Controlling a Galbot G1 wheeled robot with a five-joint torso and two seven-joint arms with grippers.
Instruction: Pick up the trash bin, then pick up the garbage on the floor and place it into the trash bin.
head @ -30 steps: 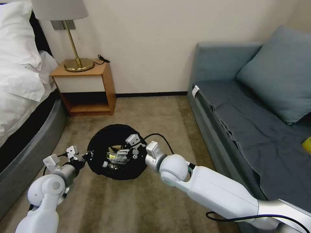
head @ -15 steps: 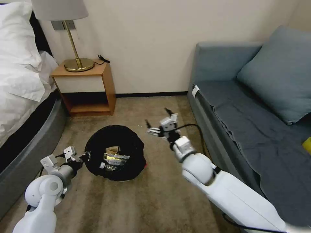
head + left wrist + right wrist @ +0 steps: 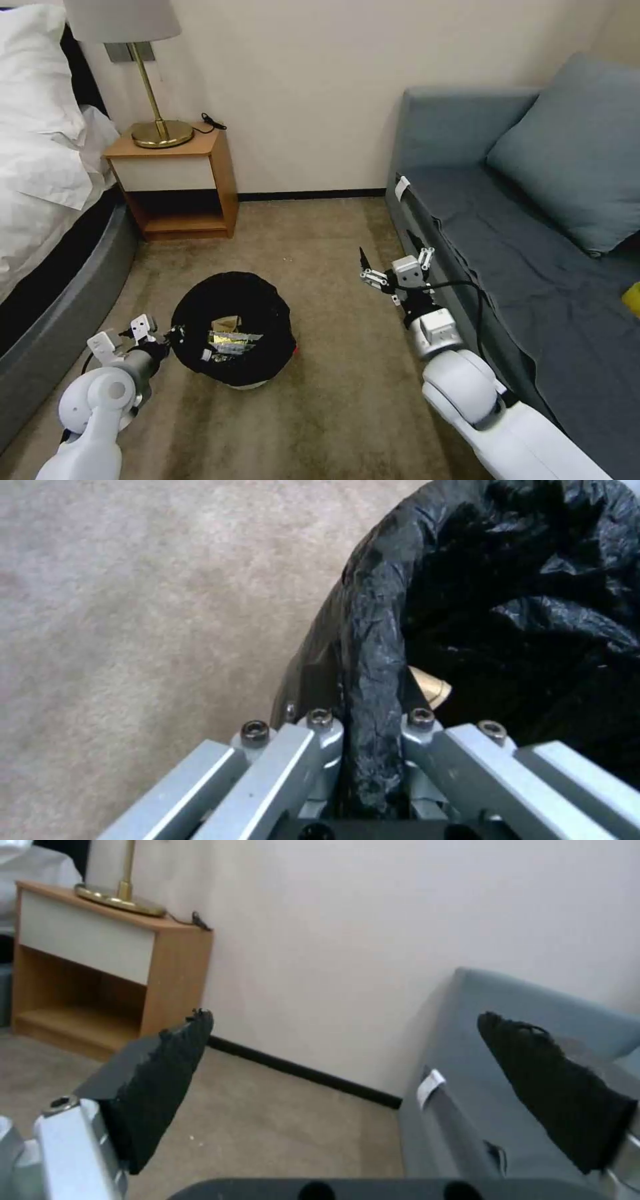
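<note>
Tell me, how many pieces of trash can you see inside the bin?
3 in the trash bin: brown paper bag, gold-green wrapper, bottle. More may be hidden underneath.

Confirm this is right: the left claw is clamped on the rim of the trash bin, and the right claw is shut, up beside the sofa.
One thing is wrong: the right claw is open, not shut. The right wrist view shows its two black pads spread wide apart with nothing between them. The rest stands: the left claw is clamped on the trash bin rim, and the right claw is beside the sofa.
</note>
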